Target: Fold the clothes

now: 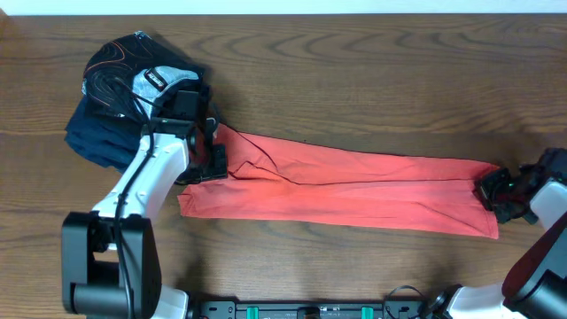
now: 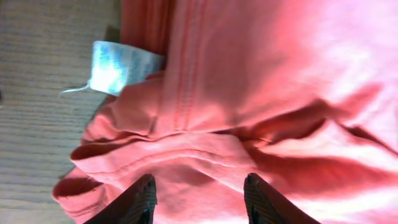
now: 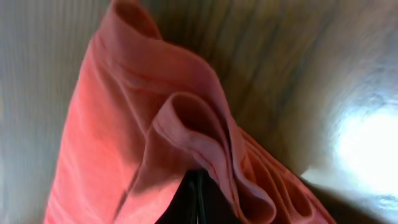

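Evidently soft and limp, coral T-shirt [image 1: 354, 190] stretches along the bench [image 1: 354, 71]; right claw [image 3: 198, 186] clenches one end, left claw [image 2: 199, 190] unclenched; grip corners.

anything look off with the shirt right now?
Yes. The red T-shirt lies as a long strip, but its left end is bunched into ridges at the left end effector, and a white care label sticks out onto the table.
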You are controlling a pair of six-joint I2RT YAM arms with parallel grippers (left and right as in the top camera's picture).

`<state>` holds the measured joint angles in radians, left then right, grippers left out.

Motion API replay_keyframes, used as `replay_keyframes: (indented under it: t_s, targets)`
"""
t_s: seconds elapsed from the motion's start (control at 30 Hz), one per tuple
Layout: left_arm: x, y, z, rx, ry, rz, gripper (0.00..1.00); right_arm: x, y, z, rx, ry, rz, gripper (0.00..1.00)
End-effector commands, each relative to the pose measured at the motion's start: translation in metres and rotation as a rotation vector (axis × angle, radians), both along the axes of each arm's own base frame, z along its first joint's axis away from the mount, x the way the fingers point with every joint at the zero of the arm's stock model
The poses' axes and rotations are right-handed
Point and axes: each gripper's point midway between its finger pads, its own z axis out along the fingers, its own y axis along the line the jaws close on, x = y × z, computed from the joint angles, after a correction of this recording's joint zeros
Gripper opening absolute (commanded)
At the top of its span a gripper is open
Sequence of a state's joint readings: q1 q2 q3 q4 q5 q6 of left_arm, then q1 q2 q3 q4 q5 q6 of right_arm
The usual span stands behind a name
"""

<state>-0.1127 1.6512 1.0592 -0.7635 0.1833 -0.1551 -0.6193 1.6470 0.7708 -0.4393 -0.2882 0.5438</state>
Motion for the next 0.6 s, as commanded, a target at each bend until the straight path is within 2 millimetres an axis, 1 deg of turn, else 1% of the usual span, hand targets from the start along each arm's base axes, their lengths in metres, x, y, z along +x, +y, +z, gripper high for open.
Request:
replay_keyframes:
  t_s: [0.0,0.1,0.23,0.33,0.47,0.5,0.53,0.57]
  targets:
    - [0.007,-0.01,0.022,-0.067,-0.06,-0.009,0.52,-0.026,0.002,-0.044,-0.042,0.146,-0.133,0.01]
    - [0.008,-0.014,0.029,-0.091,-0.077,-0.015,0.54,-0.003,0.001,-0.053,-0.029,0.068,-0.183,0.01]
    - [0.005,-0.024,0.03,-0.123,-0.073,-0.034,0.57,0.046,0.008,-0.052,0.02,-0.122,-0.169,0.01]
    - [0.004,-0.032,0.03,-0.124,-0.075,-0.06,0.57,0.069,0.008,-0.046,0.014,-0.212,-0.178,0.01]
    - [-0.002,-0.045,0.022,-0.121,-0.075,-0.107,0.57,0.091,-0.004,-0.029,-0.01,-0.316,-0.175,0.02]
    - [-0.004,-0.047,0.017,-0.105,-0.07,-0.119,0.5,0.096,-0.005,-0.022,0.006,-0.346,-0.166,0.02]
    - [-0.007,-0.046,0.012,-0.081,-0.062,-0.127,0.3,0.101,-0.005,-0.015,0.025,-0.38,-0.146,0.02]
    - [-0.01,-0.044,0.006,-0.045,-0.053,-0.136,0.19,0.107,-0.005,-0.004,0.045,-0.427,-0.114,0.03]
